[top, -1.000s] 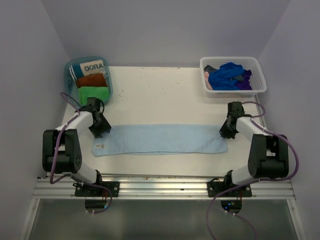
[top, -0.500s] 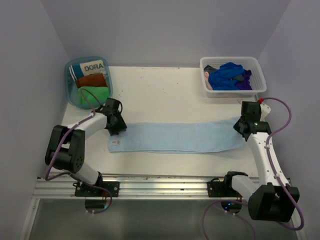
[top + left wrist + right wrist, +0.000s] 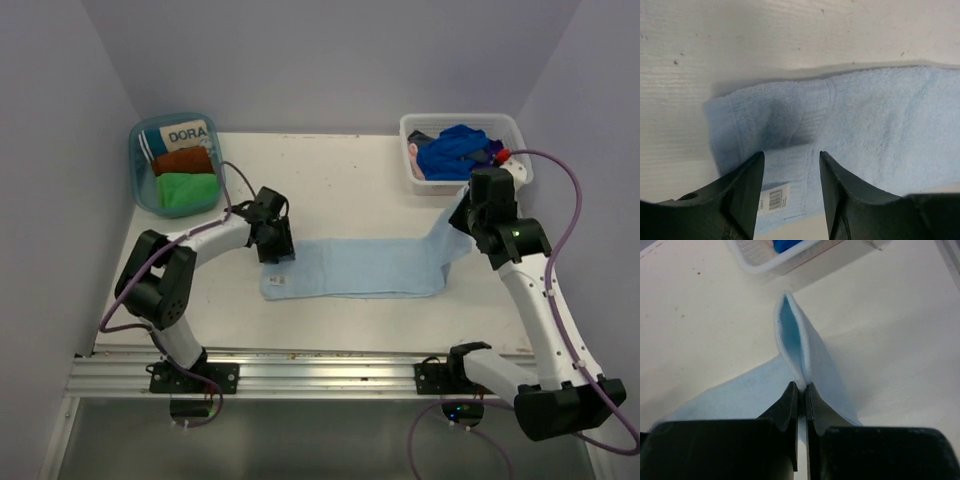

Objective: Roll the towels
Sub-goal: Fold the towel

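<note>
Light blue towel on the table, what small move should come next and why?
Probably carry the right gripper leftward and down, laying the raised end over the flat part to start a roll. Its jaws are shut on the right end of the light blue towel, held off the table, while the left gripper straddles the left end with open jaws.

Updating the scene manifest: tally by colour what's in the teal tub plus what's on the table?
Green towel: 1
Brown towel: 1
White-and-teal DORA item: 1
Light blue towel: 1
Total: 4
</note>
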Tool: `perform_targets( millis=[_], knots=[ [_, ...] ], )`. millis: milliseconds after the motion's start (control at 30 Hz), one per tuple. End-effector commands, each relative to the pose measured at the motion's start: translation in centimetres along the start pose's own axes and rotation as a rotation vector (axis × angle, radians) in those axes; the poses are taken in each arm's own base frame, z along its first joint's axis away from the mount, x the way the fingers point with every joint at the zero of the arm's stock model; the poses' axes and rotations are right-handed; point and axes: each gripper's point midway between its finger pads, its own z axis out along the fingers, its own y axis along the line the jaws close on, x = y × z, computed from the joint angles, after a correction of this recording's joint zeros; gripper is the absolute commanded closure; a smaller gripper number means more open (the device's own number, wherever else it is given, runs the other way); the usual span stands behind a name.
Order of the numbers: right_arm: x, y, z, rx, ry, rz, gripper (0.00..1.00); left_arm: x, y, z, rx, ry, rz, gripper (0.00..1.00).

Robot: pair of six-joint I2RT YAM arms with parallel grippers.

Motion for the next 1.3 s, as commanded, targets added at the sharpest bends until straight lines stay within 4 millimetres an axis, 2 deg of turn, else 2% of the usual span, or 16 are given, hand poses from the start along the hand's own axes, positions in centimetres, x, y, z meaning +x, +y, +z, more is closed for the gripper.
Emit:
perform_targets(
  millis=[0,33,100,133,233,367,400,467,500,700,733,800,1033,1067,1100,1267],
  knots=[
    [0.3,2.7,-0.8,-0.059,0.018,-0.012,1.00,-2.6,-0.1,-4.0,0.000,-0.061,0.095,0.47],
    [0.6,3.5,-0.6,-0.072,0.022,-0.014,1.00,-3.2,0.6,-5.1,0.006,-0.068,0.072,0.47],
    [1.5,4.9,-0.7,-0.101,0.041,-0.039,1.00,-3.7,2.0,-5.9,-0.002,-0.075,0.052,0.47],
    [1.8,5.5,-0.7,-0.111,0.046,-0.046,1.00,-4.3,3.5,-6.3,-0.020,-0.083,0.015,0.47],
    [3.2,7.3,-0.8,-0.152,0.067,-0.066,1.00,-3.3,7.3,-6.4,-0.094,-0.081,-0.031,0.53],
    [4.4,9.6,-1.0,-0.207,0.088,-0.083,1.00,-1.6,9.5,-5.2,-0.129,-0.043,-0.059,0.68],
    [5.1,10.5,-1.3,-0.227,0.098,-0.100,1.00,-1.6,9.3,-4.8,-0.114,-0.047,-0.066,0.75],
    [5.6,11.8,-1.4,-0.253,0.101,-0.100,1.00,-0.5,9.1,-3.9,-0.088,-0.007,-0.074,0.80],
    [6.6,12.9,-1.5,-0.273,0.120,-0.124,1.00,-0.5,8.8,-3.7,-0.073,-0.005,-0.078,0.85],
    [9.9,17.5,-2.3,-0.355,0.162,-0.173,1.00,-0.7,8.9,-3.7,-0.072,-0.031,-0.077,0.86],
    [10.7,18.3,-1.9,-0.357,0.173,-0.186,1.00,-0.7,8.9,-3.5,-0.075,-0.024,-0.076,0.86],
    [11.9,20.0,-2.5,-0.387,0.186,-0.207,1.00,-0.4,8.7,-3.1,-0.059,-0.008,-0.077,0.89],
    [16.4,24.8,-2.6,-0.429,0.229,-0.292,1.00,1.6,8.5,-0.3,-0.058,0.064,-0.076,0.92],
    [16.4,25.6,-2.9,-0.444,0.228,-0.292,1.00,1.6,8.4,-0.2,-0.051,0.063,-0.078,0.92],
    [17.6,26.2,-2.8,-0.445,0.242,-0.317,1.00,1.5,8.2,0.0,-0.041,0.059,-0.078,0.92],
    [19.9,29.0,-3.4,-0.483,0.263,-0.358,1.00,1.7,7.8,0.4,-0.020,0.074,-0.084,0.92]
  ],
)
